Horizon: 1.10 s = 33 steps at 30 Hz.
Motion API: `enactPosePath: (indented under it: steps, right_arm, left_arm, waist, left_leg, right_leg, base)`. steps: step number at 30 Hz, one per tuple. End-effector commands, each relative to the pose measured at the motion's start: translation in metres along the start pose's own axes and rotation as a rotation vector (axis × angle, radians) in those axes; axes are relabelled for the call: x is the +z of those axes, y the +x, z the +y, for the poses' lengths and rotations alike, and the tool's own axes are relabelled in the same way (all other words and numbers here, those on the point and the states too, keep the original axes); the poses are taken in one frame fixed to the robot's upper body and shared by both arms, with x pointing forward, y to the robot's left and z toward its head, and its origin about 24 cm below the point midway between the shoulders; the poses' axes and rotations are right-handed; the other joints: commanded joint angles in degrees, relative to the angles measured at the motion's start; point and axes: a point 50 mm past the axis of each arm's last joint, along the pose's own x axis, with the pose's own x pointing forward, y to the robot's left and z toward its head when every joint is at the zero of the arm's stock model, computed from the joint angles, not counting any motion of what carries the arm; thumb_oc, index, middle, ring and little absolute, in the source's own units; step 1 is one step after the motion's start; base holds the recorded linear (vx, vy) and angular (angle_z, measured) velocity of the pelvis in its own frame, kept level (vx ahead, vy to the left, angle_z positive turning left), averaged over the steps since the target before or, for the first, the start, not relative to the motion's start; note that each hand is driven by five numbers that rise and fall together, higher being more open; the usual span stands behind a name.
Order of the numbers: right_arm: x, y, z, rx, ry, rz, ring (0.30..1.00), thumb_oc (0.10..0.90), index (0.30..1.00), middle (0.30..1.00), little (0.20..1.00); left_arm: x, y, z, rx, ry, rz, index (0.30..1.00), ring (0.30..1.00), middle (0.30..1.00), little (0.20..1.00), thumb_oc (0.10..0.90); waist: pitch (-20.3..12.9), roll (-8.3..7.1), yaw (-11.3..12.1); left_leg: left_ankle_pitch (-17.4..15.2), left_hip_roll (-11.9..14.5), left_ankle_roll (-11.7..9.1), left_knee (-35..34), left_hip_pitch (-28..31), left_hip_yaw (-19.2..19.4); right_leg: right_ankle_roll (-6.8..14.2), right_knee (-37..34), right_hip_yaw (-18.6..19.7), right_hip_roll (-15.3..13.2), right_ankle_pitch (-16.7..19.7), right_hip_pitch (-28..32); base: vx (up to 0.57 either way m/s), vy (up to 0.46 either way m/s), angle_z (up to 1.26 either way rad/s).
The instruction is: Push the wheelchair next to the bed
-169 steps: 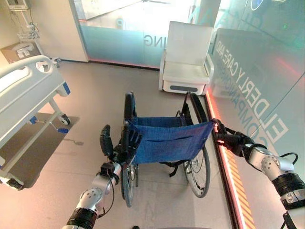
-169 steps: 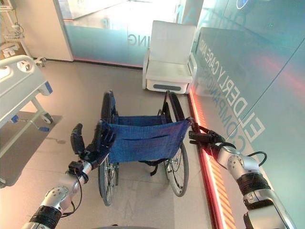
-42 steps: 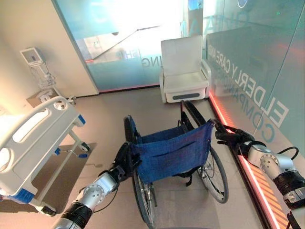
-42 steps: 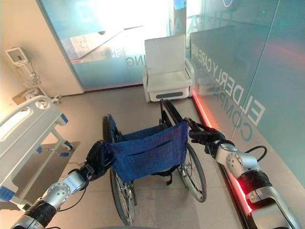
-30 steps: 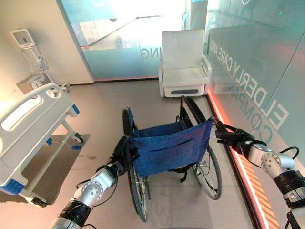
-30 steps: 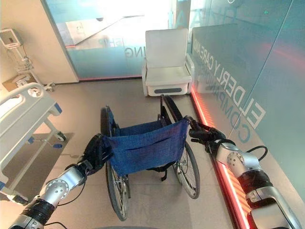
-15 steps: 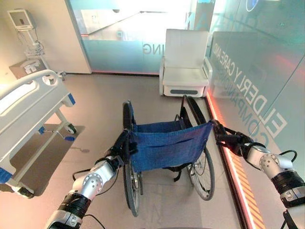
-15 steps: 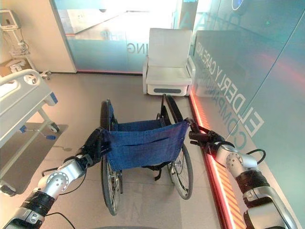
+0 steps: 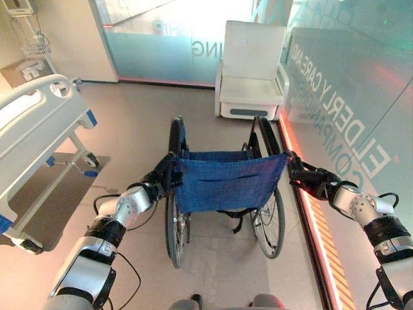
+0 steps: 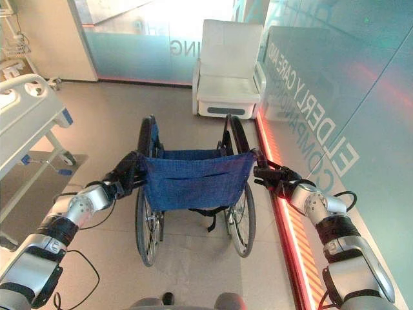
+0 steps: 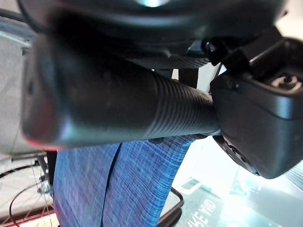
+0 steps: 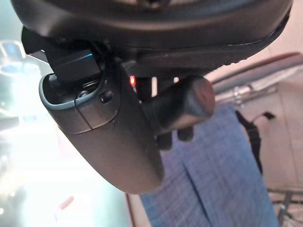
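Wheelchair (image 9: 222, 187) now faces squarely ahead, its blue back level where a moment ago it sat skewed, so the turn has straightened out. Left hand (image 9: 162, 179) is curled round the left push handle (image 11: 118, 106), right hand (image 10: 276, 179) curled round the right push handle (image 12: 182, 106). Bed (image 9: 32, 129) stands well apart, off to the left, white armchair (image 9: 250, 71) ahead. I judge a leftward push is needed yet.
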Motion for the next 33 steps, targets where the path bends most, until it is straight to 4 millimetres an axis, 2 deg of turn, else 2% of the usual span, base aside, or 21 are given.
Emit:
enactPosePath:
  steps: [1,4,5,6,8,9,10,11,12,14,15,17,18,19,21,23,27,29,30,32,33]
  right_arm:
    - [0.033,-0.023,0.164,0.794,-0.017,-0.003,0.3,0.4,0.3,0.3,0.3]
    - [0.042,-0.024,0.161,0.777,-0.08,-0.011,0.3,0.4,0.3,0.3,0.3]
    - [0.047,-0.025,0.159,0.78,-0.11,-0.007,0.3,0.4,0.3,0.3,0.3]
    - [0.049,-0.026,0.16,0.784,-0.125,-0.003,0.3,0.4,0.3,0.3,0.3]
    - [0.05,-0.028,0.164,0.807,-0.143,0.001,0.3,0.4,0.3,0.3,0.3]
    - [0.049,-0.029,0.165,0.808,-0.152,-0.003,0.3,0.4,0.3,0.3,0.3]
    - [0.047,-0.03,0.166,0.8,-0.168,-0.011,0.3,0.4,0.3,0.3,0.3]
    - [0.045,-0.029,0.165,0.793,-0.177,-0.019,0.3,0.4,0.3,0.3,0.3]
    - [0.045,-0.03,0.165,0.787,-0.177,-0.028,0.3,0.4,0.3,0.3,0.3]
    - [0.046,-0.03,0.169,0.774,-0.18,-0.055,0.3,0.4,0.3,0.3,0.3]
    - [0.047,-0.029,0.173,0.765,-0.174,-0.067,0.3,0.4,0.3,0.3,0.3]
    - [0.05,-0.029,0.178,0.76,-0.173,-0.073,0.3,0.4,0.3,0.3,0.3]
    - [0.053,-0.029,0.185,0.75,-0.169,-0.077,0.3,0.4,0.3,0.3,0.3]
    - [0.054,-0.028,0.186,0.747,-0.168,-0.079,0.3,0.4,0.3,0.3,0.3]
    - [0.054,-0.028,0.188,0.741,-0.163,-0.074,0.3,0.4,0.3,0.3,0.3]
    - [0.051,-0.026,0.185,0.736,-0.161,-0.072,0.3,0.4,0.3,0.3,0.3]
    - [0.044,-0.022,0.176,0.742,-0.163,-0.049,0.3,0.4,0.3,0.3,0.3]
    - [0.035,-0.018,0.178,0.755,-0.165,-0.023,0.3,0.4,0.3,0.3,0.3]
    - [0.028,-0.016,0.179,0.761,-0.156,-0.01,0.3,0.4,0.3,0.3,0.3]
    - [0.027,-0.016,0.178,0.762,-0.154,-0.01,0.3,0.4,0.3,0.3,0.3]
    - [0.023,-0.016,0.174,0.76,-0.139,-0.01,0.3,0.4,0.3,0.3,0.3]
  left_arm:
    - [0.1,-0.023,-0.098,-0.317,0.075,-0.4,0.3,0.3,0.3,0.3,0.4]
    - [0.105,-0.022,-0.096,-0.297,0.063,-0.413,0.3,0.3,0.3,0.3,0.4]
    - [0.105,-0.022,-0.094,-0.291,0.037,-0.415,0.3,0.3,0.3,0.3,0.4]
    - [0.104,-0.021,-0.091,-0.281,0.018,-0.418,0.3,0.3,0.3,0.3,0.4]
    - [0.104,-0.02,-0.084,-0.262,-0.013,-0.427,0.3,0.3,0.3,0.3,0.4]
    - [0.103,-0.02,-0.084,-0.256,-0.02,-0.43,0.3,0.3,0.3,0.3,0.4]
    - [0.1,-0.02,-0.082,-0.251,-0.031,-0.438,0.3,0.3,0.3,0.3,0.4]
    - [0.098,-0.021,-0.08,-0.252,-0.037,-0.444,0.3,0.3,0.3,0.3,0.4]
    - [0.098,-0.022,-0.081,-0.256,-0.04,-0.45,0.3,0.3,0.3,0.3,0.4]
    - [0.101,-0.025,-0.085,-0.266,-0.04,-0.468,0.3,0.3,0.3,0.3,0.4]
    - [0.104,-0.026,-0.084,-0.269,-0.033,-0.476,0.3,0.3,0.3,0.3,0.4]
    - [0.107,-0.026,-0.081,-0.271,-0.032,-0.482,0.3,0.3,0.3,0.3,0.4]
    - [0.111,-0.026,-0.078,-0.276,-0.032,-0.482,0.3,0.3,0.3,0.3,0.4]
    - [0.113,-0.026,-0.078,-0.277,-0.032,-0.482,0.3,0.3,0.3,0.3,0.4]
    - [0.115,-0.026,-0.074,-0.271,-0.027,-0.475,0.3,0.3,0.3,0.3,0.4]
    - [0.115,-0.027,-0.072,-0.267,-0.026,-0.473,0.3,0.3,0.3,0.3,0.4]
    - [0.117,-0.032,-0.059,-0.226,-0.023,-0.47,0.3,0.3,0.3,0.3,0.4]
    - [0.117,-0.031,-0.047,-0.192,-0.014,-0.464,0.3,0.3,0.3,0.3,0.4]
    - [0.119,-0.03,-0.041,-0.179,0.003,-0.459,0.3,0.3,0.3,0.3,0.4]
    - [0.121,-0.03,-0.04,-0.178,0.012,-0.46,0.3,0.3,0.3,0.3,0.4]
    - [0.125,-0.029,-0.039,-0.189,0.03,-0.459,0.3,0.3,0.3,0.3,0.4]
  waist:
    - [-3.2,2.11,0.9]
    - [-3.5,2.25,0.3]
    - [-4.8,2.6,-0.2]
    - [-5.7,3.19,-0.4]
    - [-6.9,3.86,-0.8]
    - [-6.9,3.59,-0.7]
    - [-6.6,3.07,-0.6]
    - [-6.0,2.27,-0.1]
    - [-5.4,2.03,0.4]
    - [-3.7,2.02,1.8]
    - [-3.1,2.45,2.7]
    - [-2.7,2.7,3.5]
    - [-2.5,3.59,5.0]
    - [-2.5,3.67,5.4]
    - [-3.3,4.9,7.5]
    - [-3.6,5.04,8.5]
    - [-5.4,5.14,10.7]
    - [-6.5,5.1,12.2]
    - [-7.7,3.73,13.0]
    - [-8.5,3.18,13.5]
    - [-9.4,1.88,13.2]
  left_leg:
    - [-17.3,-6.7,3.1,5.3,11.1,3.8]
    - [-20.0,-6.0,2.9,7.9,12.2,2.9]
    - [-19.4,-5.2,1.3,10.1,13.1,2.3]
    - [-16.7,-4.2,-0.2,12.3,13.6,2.4]
    - [-8.3,-2.5,-3.4,20.3,11.7,4.0]
    - [-4.7,-2.3,-4.5,26.1,9.7,5.5]
    - [-0.9,-1.6,-5.9,38.1,3.3,8.0]
    - [0.6,-0.8,-6.6,45.6,-2.2,10.0]
    - [0.6,1.4,-6.6,48.7,-6.1,12.1]
    - [-1.1,3.4,-5.7,46.0,-10.9,14.1]
    - [-1.8,3.4,-5.3,39.0,-11.0,14.7]
    - [-1.8,3.7,-5.0,31.6,-10.6,15.5]
    - [0.4,3.3,-5.6,18.0,-10.5,15.8]
    - [1.1,2.9,-5.6,15.3,-10.8,15.7]
    - [6.3,2.9,-6.8,0.1,-13.0,15.9]
    - [9.2,3.4,-7.1,-6.4,-13.8,17.3]
    - [9.4,3.0,-6.4,-8.7,-14.9,17.8]
    - [8.0,2.7,-5.1,-5.4,-14.1,15.8]
    - [5.4,1.4,-3.2,-2.7,-13.8,14.6]
    - [4.3,0.8,-2.0,-2.0,-13.8,13.9]
    - [2.5,-1.7,0.4,-1.3,-12.4,12.0]
  right_leg:
    - [3.2,-26.7,3.0,4.7,19.6,-8.4]
    - [2.3,-23.9,3.8,4.7,18.2,-8.7]
    - [1.4,-21.9,3.9,5.0,17.4,-8.4]
    - [0.5,-20.3,3.8,5.7,16.2,-8.2]
    - [-1.6,-20.0,3.1,6.8,14.0,-6.5]
    - [-2.5,-20.0,2.7,6.6,13.2,-5.3]
    - [-4.1,-19.9,1.9,6.5,11.7,-3.0]
    - [-5.3,-20.2,1.4,6.1,10.6,-0.8]
    - [-6.2,-20.0,-0.1,5.9,9.3,0.9]
    - [-6.9,-19.8,-2.2,5.8,7.3,4.5]
    - [-6.6,-19.8,-2.8,6.3,6.2,6.0]
    - [-6.4,-19.9,-2.9,6.8,5.4,7.2]
    - [-6.2,-19.6,-2.6,8.3,3.7,9.3]
    - [-6.2,-19.7,-2.4,8.6,3.7,9.7]
    - [-6.2,-20.9,-2.2,11.1,2.2,13.1]
    - [-6.3,-21.6,-2.1,11.8,0.9,16.0]
    - [-6.7,-20.3,-2.0,12.1,-3.6,19.1]
    - [-6.1,-17.6,-2.9,10.8,-6.3,19.7]
    - [-4.4,-15.1,-3.7,8.2,-7.1,21.3]
    - [-3.3,-13.5,-4.0,7.0,-6.0,21.4]
    - [0.1,-1.2,-4.6,3.1,0.8,19.0]
  base:
    - [0.47,-0.224,0.28]
    - [0.4,-0.226,0.86]
    - [0.51,-0.301,1.15]
    - [0.49,-0.294,0.69]
    - [0.37,-0.243,0.36]
    - [0.36,-0.296,0.44]
    - [0.35,-0.314,0.42]
    - [0.34,-0.313,0.6]
    - [0.29,-0.229,0.28]
    - [0.4,-0.156,-0.09]
    - [0.39,-0.078,-0.08]
    - [0.42,-0.006,-0.03]
    - [0.53,0.011,-0.18]
    - [0.57,0.021,-0.25]
    - [0.62,0.025,-0.13]
    - [0.63,0.038,-0.21]
    - [0.6,0.081,-0.57]
    - [0.66,0.127,-0.59]
    - [0.47,0.116,-0.55]
    - [0.5,0.197,-0.43]
    - [0.57,0.275,-0.11]
